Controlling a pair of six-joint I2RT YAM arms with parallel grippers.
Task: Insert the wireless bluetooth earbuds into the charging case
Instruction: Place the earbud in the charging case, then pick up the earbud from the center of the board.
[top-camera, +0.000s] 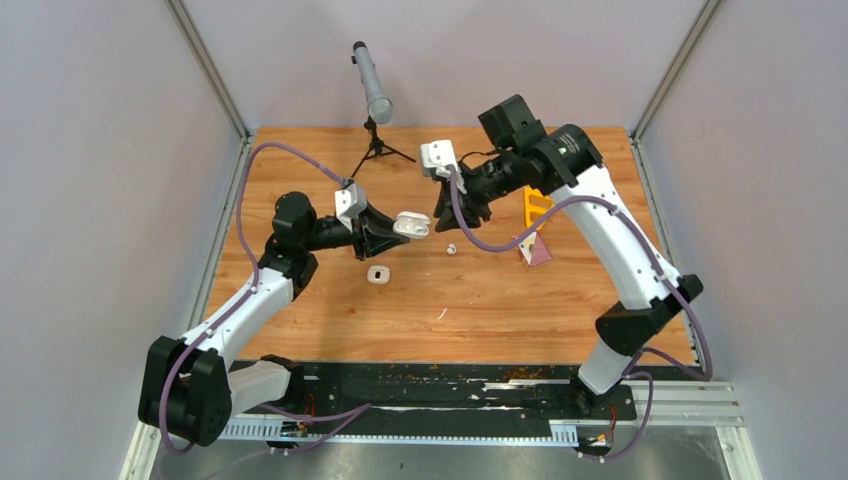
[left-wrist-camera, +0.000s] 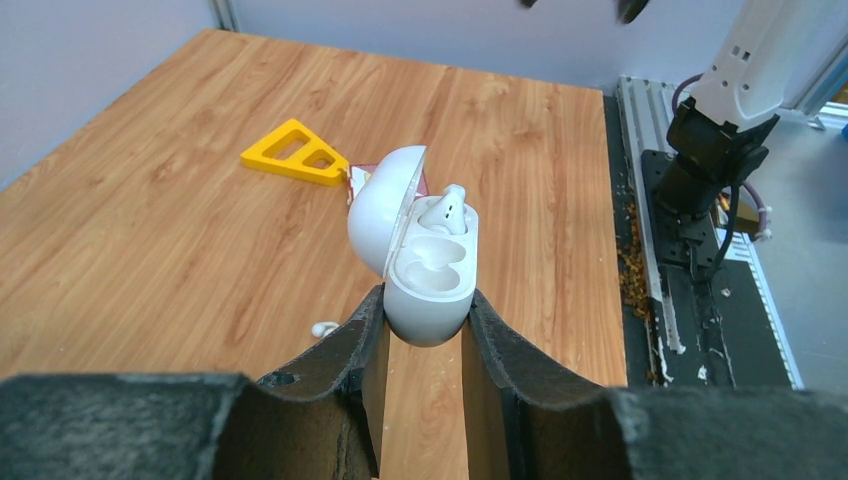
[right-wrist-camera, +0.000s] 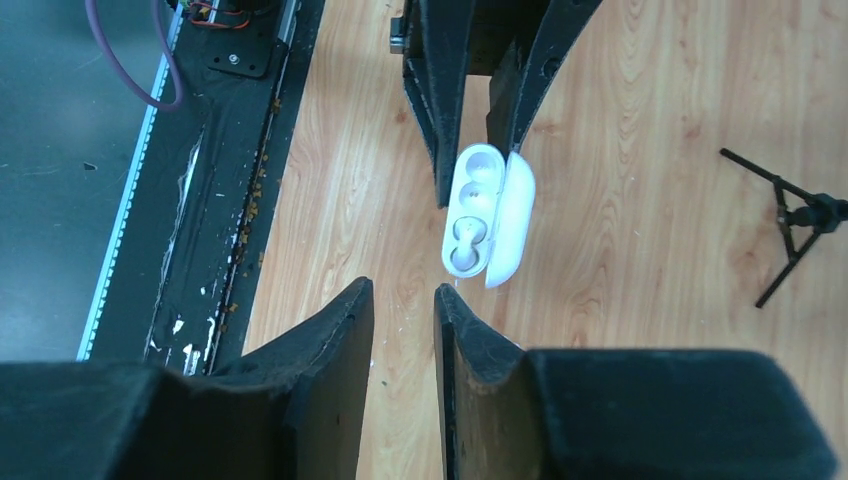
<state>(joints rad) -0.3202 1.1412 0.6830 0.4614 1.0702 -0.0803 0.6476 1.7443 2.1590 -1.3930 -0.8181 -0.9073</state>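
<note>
My left gripper (top-camera: 400, 228) is shut on the base of an open white charging case (top-camera: 413, 224) and holds it above the table. In the left wrist view the case (left-wrist-camera: 432, 285) sits between the fingertips with its lid (left-wrist-camera: 378, 205) up; one white earbud (left-wrist-camera: 446, 211) sits in the far slot and the near slot is empty. My right gripper (top-camera: 441, 214) is open and empty, just right of the case; in its own view (right-wrist-camera: 403, 295) the case (right-wrist-camera: 478, 205) lies just beyond its tips. Another earbud (top-camera: 451, 249) lies on the table, also in the left wrist view (left-wrist-camera: 323, 328).
A second small white case (top-camera: 378, 274) lies on the table below the left gripper. A yellow triangle piece (top-camera: 536, 207) and a pinkish card (top-camera: 538, 250) lie at the right. A telescope on a tripod (top-camera: 372, 90) stands at the back.
</note>
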